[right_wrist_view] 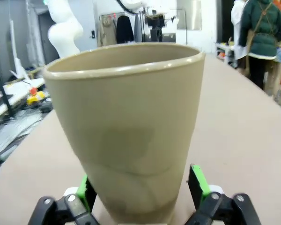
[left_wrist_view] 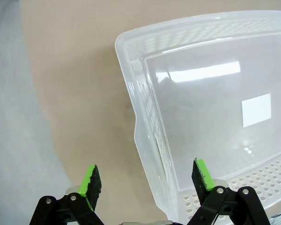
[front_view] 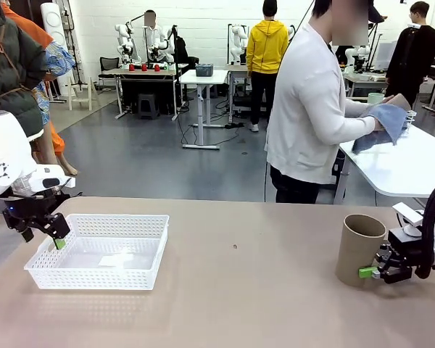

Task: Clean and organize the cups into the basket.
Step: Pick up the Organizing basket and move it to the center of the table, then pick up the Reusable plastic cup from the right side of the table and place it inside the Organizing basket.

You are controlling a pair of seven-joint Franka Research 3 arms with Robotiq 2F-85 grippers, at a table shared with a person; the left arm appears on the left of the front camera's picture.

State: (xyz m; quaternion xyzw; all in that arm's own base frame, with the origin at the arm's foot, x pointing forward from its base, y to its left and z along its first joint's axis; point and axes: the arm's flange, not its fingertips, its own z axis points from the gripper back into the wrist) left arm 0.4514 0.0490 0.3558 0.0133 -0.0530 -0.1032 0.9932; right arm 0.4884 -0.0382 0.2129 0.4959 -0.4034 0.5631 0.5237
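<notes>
The white lattice basket [front_view: 98, 251] lies empty on the brown table at the left. My left gripper [front_view: 55, 238] hangs open over its left end; in the left wrist view the fingers [left_wrist_view: 92, 183] straddle the basket's wall [left_wrist_view: 145, 140]. A tan cup [front_view: 359, 249] stands upright at the right. My right gripper [front_view: 370, 273] is low at its base. In the right wrist view the cup [right_wrist_view: 131, 126] stands between the open fingers [right_wrist_view: 197, 182], with a small gap on one side. A pale mint cup [front_view: 375, 96] stands on the far white table.
A person in a white top [front_view: 308, 109] stands at the far side, turned to a white table [front_view: 406, 163], with a blue cloth [front_view: 384, 123] wrapped around something in both hands. The brown table [front_view: 239, 290] stretches bare between basket and cup.
</notes>
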